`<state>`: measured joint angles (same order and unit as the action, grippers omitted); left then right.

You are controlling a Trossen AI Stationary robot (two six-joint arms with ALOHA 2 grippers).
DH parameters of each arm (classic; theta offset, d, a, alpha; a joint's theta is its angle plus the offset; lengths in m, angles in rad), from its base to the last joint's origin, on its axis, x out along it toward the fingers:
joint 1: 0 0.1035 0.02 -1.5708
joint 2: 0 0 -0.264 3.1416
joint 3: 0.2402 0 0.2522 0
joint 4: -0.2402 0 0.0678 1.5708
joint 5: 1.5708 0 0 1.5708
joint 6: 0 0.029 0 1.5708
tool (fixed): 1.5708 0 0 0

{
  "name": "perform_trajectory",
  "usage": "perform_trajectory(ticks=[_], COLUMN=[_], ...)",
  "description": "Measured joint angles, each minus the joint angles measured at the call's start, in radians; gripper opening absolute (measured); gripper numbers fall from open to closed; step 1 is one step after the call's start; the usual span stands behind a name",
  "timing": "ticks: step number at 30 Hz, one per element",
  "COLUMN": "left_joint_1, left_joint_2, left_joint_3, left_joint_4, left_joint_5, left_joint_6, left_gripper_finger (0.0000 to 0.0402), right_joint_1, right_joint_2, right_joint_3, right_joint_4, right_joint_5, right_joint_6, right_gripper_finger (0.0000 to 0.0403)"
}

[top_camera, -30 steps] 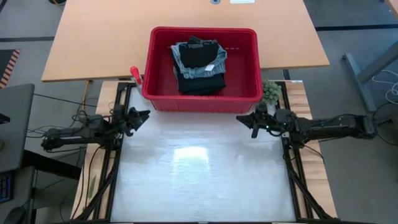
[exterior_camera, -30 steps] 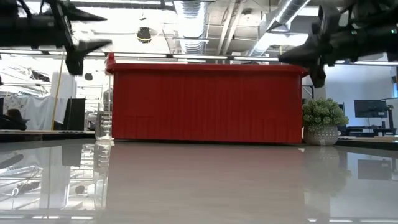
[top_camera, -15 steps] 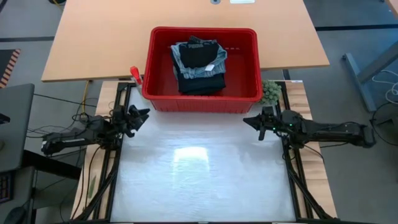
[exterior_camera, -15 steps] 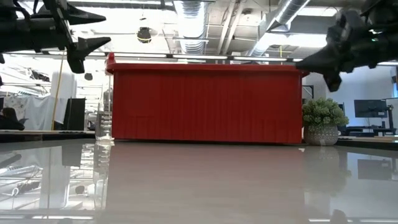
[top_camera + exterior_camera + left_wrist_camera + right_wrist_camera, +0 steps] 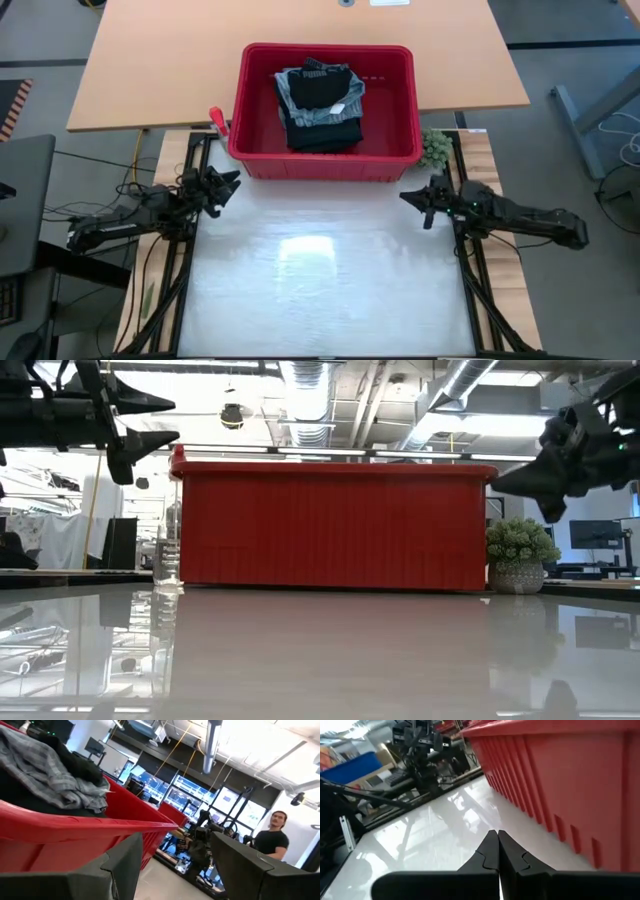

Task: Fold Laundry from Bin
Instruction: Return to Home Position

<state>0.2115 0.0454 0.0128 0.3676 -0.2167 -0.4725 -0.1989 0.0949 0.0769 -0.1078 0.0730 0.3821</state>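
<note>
The red bin (image 5: 326, 108) stands at the table's far edge, its base on the white tabletop. Folded laundry (image 5: 320, 104) lies stacked inside it, a light blue-grey garment between black ones; in the left wrist view the grey cloth (image 5: 50, 775) shows over the rim. My left gripper (image 5: 228, 186) hovers open near the bin's near-left corner, holding nothing. My right gripper (image 5: 410, 198) is shut and empty near the bin's near-right corner, fingers (image 5: 496, 851) together above the table.
A small potted plant (image 5: 435, 148) stands by the bin's near-right corner, close to my right arm. A red-handled tool (image 5: 217, 119) lies left of the bin. The white tabletop (image 5: 320, 280) stretches bare toward the near edge. A person (image 5: 272, 837) stands in the room beyond.
My right gripper has drawn back toward the table's right edge and sunk a little, staying shut. My left gripper has stayed about where it was, open.
</note>
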Motion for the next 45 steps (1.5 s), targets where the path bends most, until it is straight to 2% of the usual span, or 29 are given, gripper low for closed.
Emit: perform_trajectory(ticks=[4,9,12,16,20,23,27,45], left_joint_1=[0.000,0.000,-0.001,-0.001,-0.001,-0.001,-0.001,-0.001], left_joint_2=[0.000,0.000,0.001,0.000,0.000,0.000,0.001,0.007], left_joint_3=[0.000,0.000,0.000,-0.001,-0.001,-0.001,-0.001,-0.002], left_joint_4=[-0.014,-0.072,-0.123,-0.164,-0.204,-0.242,-0.311,-0.310], left_joint_5=[0.000,0.053,0.071,0.080,0.022,-0.029,-0.042,-0.031], left_joint_6=[-0.006,0.039,0.066,0.147,0.161,0.154,0.153,0.151], left_gripper_finger=[0.0222,0.0208,0.0170,0.0099,0.0035,0.0007,0.0006,0.0014], right_joint_1=[0.000,0.000,0.007,0.007,0.006,0.006,0.006,0.006], right_joint_2=[0.010,0.030,0.039,0.047,0.048,0.048,0.048,0.048], right_joint_3=[-0.062,-0.063,-0.063,-0.063,-0.063,-0.063,-0.064,-0.065], right_joint_4=[0.127,0.117,0.113,0.113,0.113,0.113,0.113,0.115], right_joint_5=[-0.037,-0.052,-0.065,-0.064,-0.064,-0.064,-0.064,-0.063], right_joint_6=[-0.005,-0.055,-0.151,-0.267,-0.278,-0.278,-0.278,-0.277], right_gripper_finger=[0.0017,0.0020,0.0032,0.0046,0.0049,0.0049,0.0050,0.0051])
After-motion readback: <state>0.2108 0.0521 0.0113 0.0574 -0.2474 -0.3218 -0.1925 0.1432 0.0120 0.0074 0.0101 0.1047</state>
